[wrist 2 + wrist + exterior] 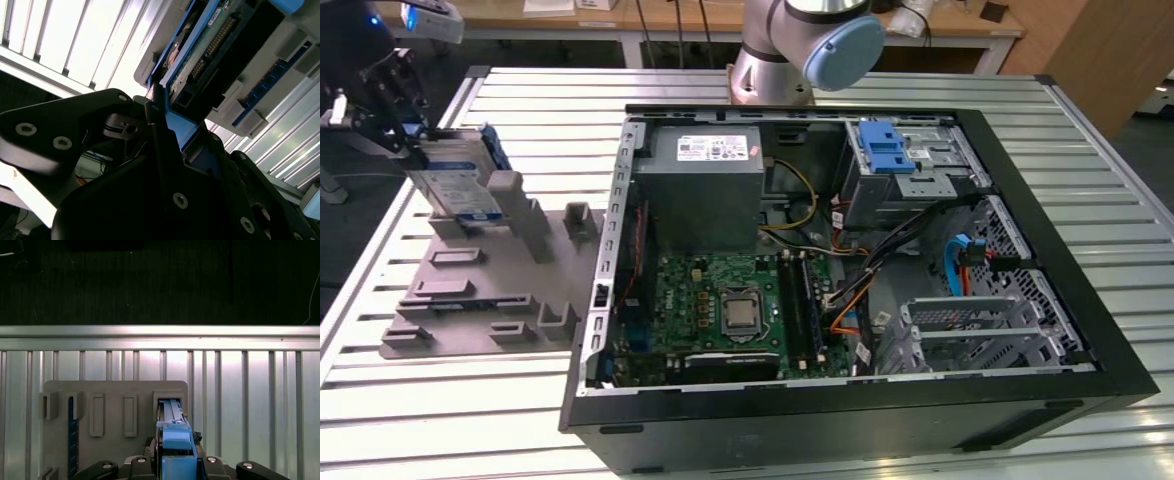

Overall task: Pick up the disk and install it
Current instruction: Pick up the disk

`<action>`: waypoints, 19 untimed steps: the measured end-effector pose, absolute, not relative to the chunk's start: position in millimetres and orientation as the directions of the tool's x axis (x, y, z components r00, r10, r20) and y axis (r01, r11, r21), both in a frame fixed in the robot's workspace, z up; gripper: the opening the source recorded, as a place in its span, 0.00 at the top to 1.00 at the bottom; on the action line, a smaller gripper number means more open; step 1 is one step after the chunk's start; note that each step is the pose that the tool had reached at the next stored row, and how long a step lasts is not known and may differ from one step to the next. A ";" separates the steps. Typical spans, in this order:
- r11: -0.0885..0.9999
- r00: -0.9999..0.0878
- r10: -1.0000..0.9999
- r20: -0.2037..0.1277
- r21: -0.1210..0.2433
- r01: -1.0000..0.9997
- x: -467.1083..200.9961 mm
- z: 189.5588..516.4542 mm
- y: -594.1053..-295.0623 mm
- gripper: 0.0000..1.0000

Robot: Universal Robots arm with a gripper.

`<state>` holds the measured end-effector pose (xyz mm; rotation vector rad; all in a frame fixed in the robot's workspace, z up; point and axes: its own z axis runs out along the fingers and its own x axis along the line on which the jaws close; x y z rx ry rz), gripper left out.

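While my pincer (416, 150) pinches the disk (460, 185), standing on edge in the grey holder (467, 290) beside the open computer case (854, 400), I judge a skewed pull could wedge it there or loosen my hold.

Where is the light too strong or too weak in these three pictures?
In the first wrist view, glare sits on the table slats near the far rail, darkness beyond. In the second wrist view, the slats wash out white and the gripper is shadowed. In the exterior view, light is even, also inside the computer case.
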<state>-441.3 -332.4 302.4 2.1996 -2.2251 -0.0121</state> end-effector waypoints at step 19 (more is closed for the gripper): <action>0.012 -0.012 -1.000 0.004 0.014 -1.000 -441.3 306.6 -332.1 0.64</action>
